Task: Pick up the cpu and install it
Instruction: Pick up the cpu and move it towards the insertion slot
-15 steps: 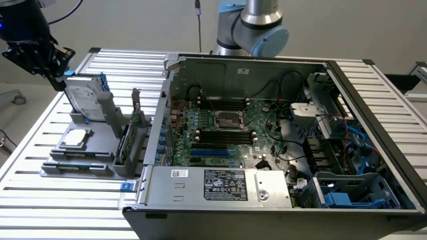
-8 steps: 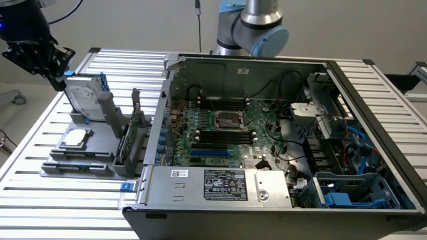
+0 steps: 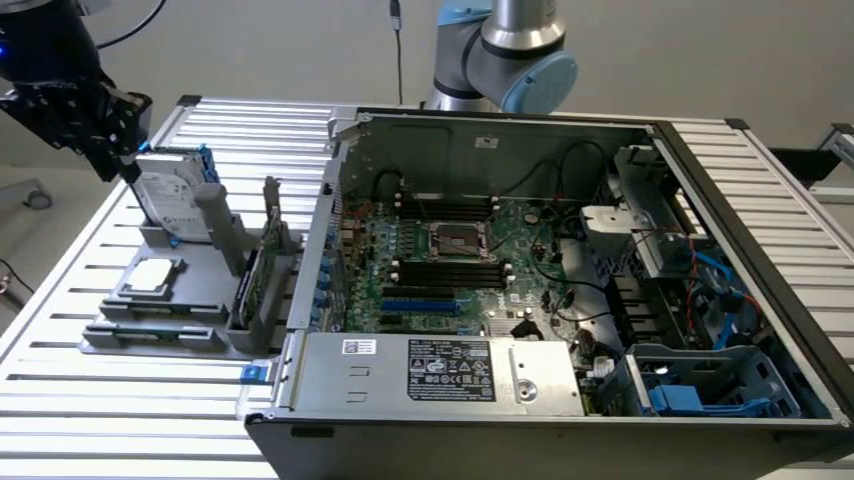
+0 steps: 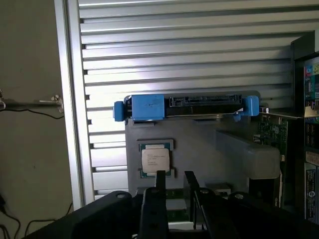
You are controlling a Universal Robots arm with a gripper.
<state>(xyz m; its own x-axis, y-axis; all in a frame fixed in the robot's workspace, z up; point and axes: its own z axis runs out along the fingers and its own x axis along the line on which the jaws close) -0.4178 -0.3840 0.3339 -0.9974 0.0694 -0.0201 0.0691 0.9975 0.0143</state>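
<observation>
The two dark fingers [image 4: 160, 186] of the gripper [image 4: 175, 174] stand a little apart, with a narrow gap between them. Nothing is held between them. In the wrist view the grey surface of the holder shows through that gap.

Close past the fingertips lies the cpu [image 4: 155, 160], a small square chip with a pale silvery top. It rests flat in its own recess in the grey parts holder [image 4: 199, 144]. The fingers are not touching it.

In the exterior view the gripper [image 3: 120, 165] hangs above the far corner of the holder [image 3: 200, 300], at that view's left. It is just beside the top of the hard drive [image 3: 171, 195]. The drive stands upright in its blue frame at the far end of the holder. The cpu [image 3: 151, 275] lies lower down, nearer the camera, well clear of the gripper. A green circuit card [image 3: 274, 260] stands on edge along the holder's side nearest the computer.

To the exterior view's right sits the open computer case [image 3: 747, 200]. Its motherboard faces up. The dark, metal-framed socket [image 3: 454, 240] is near the board's middle, well apart from the cpu. Everything rests on a slatted metal table [image 3: 80, 400].
</observation>
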